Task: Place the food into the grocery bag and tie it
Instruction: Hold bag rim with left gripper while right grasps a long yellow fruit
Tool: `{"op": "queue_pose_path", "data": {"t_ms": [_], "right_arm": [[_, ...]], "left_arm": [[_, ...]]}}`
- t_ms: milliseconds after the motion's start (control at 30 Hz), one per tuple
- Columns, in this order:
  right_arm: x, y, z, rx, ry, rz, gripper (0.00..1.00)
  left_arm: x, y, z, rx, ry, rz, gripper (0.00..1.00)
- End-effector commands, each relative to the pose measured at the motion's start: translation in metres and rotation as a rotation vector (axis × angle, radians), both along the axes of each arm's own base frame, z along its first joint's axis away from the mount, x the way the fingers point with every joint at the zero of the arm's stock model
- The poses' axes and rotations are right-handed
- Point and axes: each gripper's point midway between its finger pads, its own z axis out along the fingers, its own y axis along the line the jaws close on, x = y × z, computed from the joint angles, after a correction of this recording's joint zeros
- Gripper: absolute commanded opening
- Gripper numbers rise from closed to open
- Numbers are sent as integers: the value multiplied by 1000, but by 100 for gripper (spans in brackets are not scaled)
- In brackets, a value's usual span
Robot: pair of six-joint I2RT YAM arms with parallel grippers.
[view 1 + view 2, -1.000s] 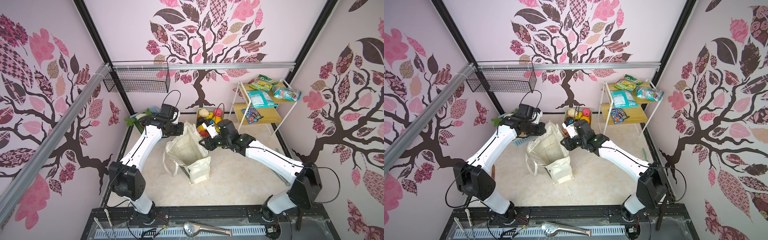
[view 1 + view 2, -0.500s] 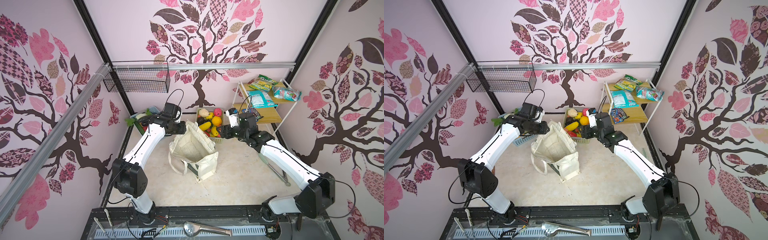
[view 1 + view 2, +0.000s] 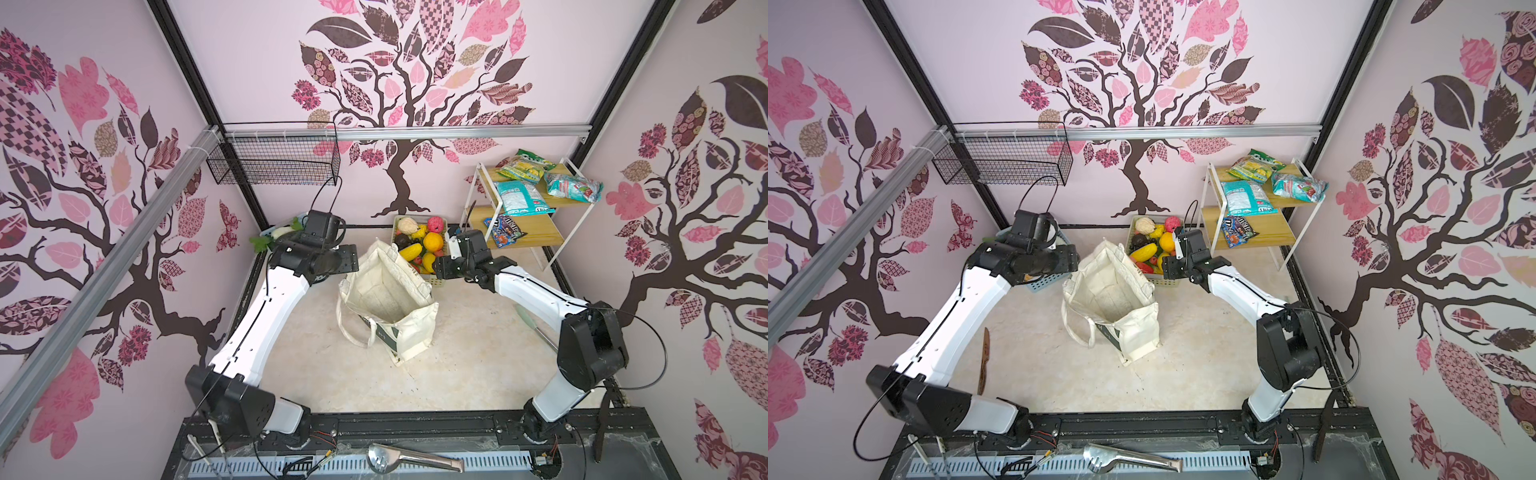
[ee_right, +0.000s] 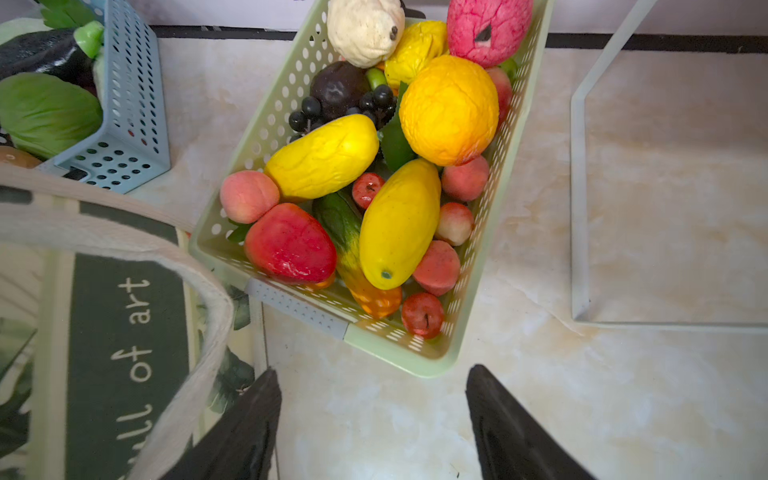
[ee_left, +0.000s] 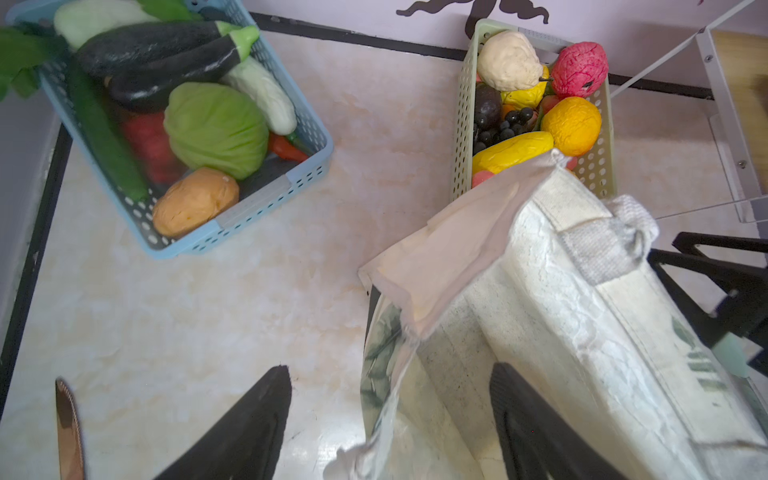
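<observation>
Right gripper (image 4: 372, 374) nearer the fruit
Jaws apart, empty; yellow oblong plastic fruit (image 4: 399, 224) lies just ahead in the pale green lattice basket (image 4: 399, 353), lengthwise toward it. Left gripper (image 5: 390, 370), apart too, beside the cream canvas tote (image 3: 390, 299).

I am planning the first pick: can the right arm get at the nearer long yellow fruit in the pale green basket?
Probably yes. The right gripper, jaws open and empty, hangs short of the basket; the yellow fruit lies uncovered on top, with nothing between.
</observation>
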Motion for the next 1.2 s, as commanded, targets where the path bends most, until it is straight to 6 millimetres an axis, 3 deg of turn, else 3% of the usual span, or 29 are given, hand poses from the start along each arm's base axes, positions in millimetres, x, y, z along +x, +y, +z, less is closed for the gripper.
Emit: {"op": "queue_pose_path", "data": {"t_ms": [0, 67, 233, 567, 767, 967, 1167], "right_arm": [[15, 3, 7, -6, -35, -20, 74], [17, 3, 5, -13, -35, -23, 74], [26, 1, 1, -35, -40, -40, 76], [33, 2, -6, -28, -35, -59, 77], [34, 3, -9, -33, -30, -57, 76], [42, 4, -10, -46, -29, -68, 76], [52, 7, -11, -52, -14, -95, 76]], "left_arm": [[-30, 0, -23, -45, 83, 16, 79], [-44, 4, -29, -59, 97, 37, 78], [-68, -15, -44, -235, 127, 25, 78], [-69, -39, -66, -339, 178, 23, 74], [-69, -41, -76, -309, 185, 48, 43], [-65, -20, -62, -246, 103, 111, 2], [-60, -1, -52, -198, 101, 100, 0]]}}
